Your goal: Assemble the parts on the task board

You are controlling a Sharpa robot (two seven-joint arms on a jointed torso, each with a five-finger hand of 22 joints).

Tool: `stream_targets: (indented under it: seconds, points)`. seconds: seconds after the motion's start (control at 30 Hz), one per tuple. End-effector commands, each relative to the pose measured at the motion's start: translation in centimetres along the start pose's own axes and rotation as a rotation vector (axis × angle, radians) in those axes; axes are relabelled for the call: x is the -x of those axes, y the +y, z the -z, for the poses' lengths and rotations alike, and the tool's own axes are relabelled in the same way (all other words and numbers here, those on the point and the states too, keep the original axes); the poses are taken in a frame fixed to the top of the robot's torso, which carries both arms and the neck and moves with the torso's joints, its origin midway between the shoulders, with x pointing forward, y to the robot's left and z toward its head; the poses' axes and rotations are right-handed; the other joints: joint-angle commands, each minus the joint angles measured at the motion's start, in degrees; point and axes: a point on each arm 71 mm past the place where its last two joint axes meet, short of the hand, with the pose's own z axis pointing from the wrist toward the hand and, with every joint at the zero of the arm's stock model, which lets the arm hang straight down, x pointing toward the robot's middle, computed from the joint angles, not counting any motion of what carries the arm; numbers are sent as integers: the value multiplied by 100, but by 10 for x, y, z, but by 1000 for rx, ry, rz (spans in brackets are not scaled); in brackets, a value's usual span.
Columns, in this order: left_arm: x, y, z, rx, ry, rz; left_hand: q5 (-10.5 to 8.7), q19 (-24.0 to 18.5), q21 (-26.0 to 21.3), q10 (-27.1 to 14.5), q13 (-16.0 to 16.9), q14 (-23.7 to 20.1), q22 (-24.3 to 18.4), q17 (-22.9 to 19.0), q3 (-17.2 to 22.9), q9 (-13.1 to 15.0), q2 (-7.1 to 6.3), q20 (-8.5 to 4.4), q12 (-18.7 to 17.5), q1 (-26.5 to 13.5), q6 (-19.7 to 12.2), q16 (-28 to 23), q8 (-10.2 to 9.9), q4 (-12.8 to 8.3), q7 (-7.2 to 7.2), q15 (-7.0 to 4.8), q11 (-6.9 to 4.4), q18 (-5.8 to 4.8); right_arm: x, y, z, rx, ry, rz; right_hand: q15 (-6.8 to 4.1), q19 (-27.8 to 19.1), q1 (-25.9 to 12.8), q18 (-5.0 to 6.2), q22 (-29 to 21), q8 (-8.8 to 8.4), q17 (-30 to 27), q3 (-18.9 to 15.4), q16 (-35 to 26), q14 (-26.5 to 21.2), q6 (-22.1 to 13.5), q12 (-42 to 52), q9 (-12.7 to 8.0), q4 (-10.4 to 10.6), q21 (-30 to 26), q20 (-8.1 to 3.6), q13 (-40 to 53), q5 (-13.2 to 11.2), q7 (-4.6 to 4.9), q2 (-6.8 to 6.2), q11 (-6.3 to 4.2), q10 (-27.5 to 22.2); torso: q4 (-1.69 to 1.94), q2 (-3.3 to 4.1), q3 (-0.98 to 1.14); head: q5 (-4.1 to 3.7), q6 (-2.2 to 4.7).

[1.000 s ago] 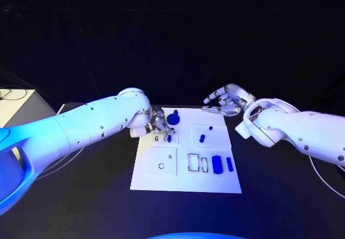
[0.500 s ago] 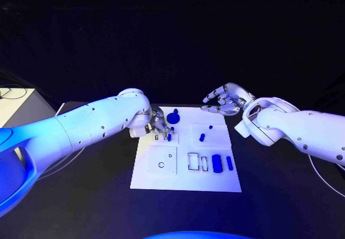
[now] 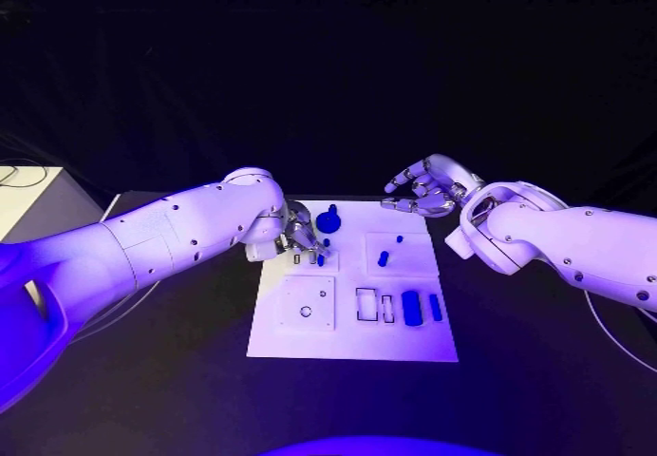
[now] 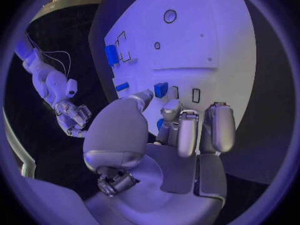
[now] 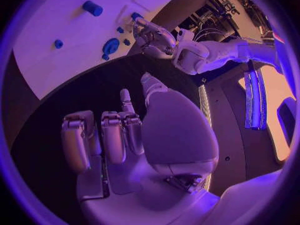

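Over task board (image 3: 350, 334) far-left corner, left hand (image 3: 300, 239) is lowered, small blue part (image 4: 160, 89) below fingertips (image 4: 145, 95), just beside narrow slots (image 4: 196, 95). Part's long axis cannot be told. Right hand (image 3: 428, 186) is held off board's far edge, fingers curled, nothing gripped; left judged nearer.

Task board (image 3: 353, 337) mid-table (image 3: 164, 380), parts (image 3: 412, 310) on it (mostly right side)

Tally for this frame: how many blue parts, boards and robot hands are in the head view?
Blue parts: 7
White task board: 1
Silver hands: 2, the left hand and the right hand
Total: 10
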Motion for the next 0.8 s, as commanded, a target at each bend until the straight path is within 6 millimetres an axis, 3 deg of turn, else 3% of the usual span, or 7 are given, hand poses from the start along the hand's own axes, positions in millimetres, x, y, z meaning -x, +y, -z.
stream_targets:
  seconds: [0.03,0.2,0.33,0.4,0.5,0.7,0.8]
  points:
    - [-3,-2,0,-9,23,-7,18,-26,-15,-38,-10,452,1,1166,65,20,7,-28,-26,90,12,16,32,-16,-33,-36,1,-60,-1,1,0,11,6,10,35,600,-42,-40,1508,25,1196,6,-27,512,-16,12,7,43,27,32,1510,22,-12,-15,35,589,5,-1,2,-2,-16]
    - [-4,-3,0,-13,34,-7,7,-29,-15,-39,-18,452,3,1168,193,65,-30,-42,-35,204,2,15,68,-73,-50,-52,-17,-60,-2,2,-1,14,5,8,35,600,-46,-40,1508,26,1176,6,-35,507,-16,3,7,43,27,32,1503,24,-12,-12,35,582,6,1,3,-3,-28]
    - [-4,-3,0,-14,37,-7,14,-26,-14,-40,-24,453,10,1170,279,89,-40,-49,-40,257,2,15,89,-102,-60,-60,-26,-61,-1,2,-1,22,-7,-4,15,487,-67,16,1395,70,700,17,-250,373,-24,-389,14,27,-184,17,1230,26,-26,-5,19,293,3,5,2,8,-28]
    - [-4,-3,0,-15,38,-7,15,-28,-15,-44,-33,452,7,1169,310,97,-43,-52,-46,274,1,15,96,-113,-63,-63,-29,-60,-1,2,-2,25,-14,-14,-9,-348,-16,400,482,181,-633,131,-1089,-79,-95,-1669,42,27,-1861,-29,337,24,-42,-18,-14,-617,2,4,2,32,-28]
    - [-4,-3,0,-14,38,-7,16,-31,-16,-44,-35,453,3,1172,343,105,-43,-54,-47,292,-1,15,101,-125,-66,-66,-33,-59,0,2,-2,27,-17,-26,-27,-955,20,655,-422,298,-1657,287,-1958,-498,-165,-2947,73,24,-3412,-16,-651,34,-41,-28,-15,-1406,0,1,0,62,-28]
    - [-4,-1,0,-11,38,-4,15,-31,-16,-45,-37,454,5,1175,362,108,-44,-56,-49,301,-3,16,103,-131,-67,-67,-34,-60,-2,1,-3,26,-13,-37,3,-1395,-2,893,-1602,490,-2648,475,-3080,-924,-331,-4381,109,25,-5259,2,-2015,28,-14,-91,2,-2207,7,1,3,71,-34]
    - [-4,-2,0,-12,39,-3,15,-30,-16,-50,-46,454,6,1174,370,110,-43,-57,-54,303,-3,16,104,-133,-67,-68,-35,-60,-2,2,-3,26,-11,-40,6,-1416,-8,930,-1834,540,-2823,514,-3325,-974,-372,-4599,117,25,-5589,0,-2286,25,-21,-102,14,-2316,7,3,0,87,-40]
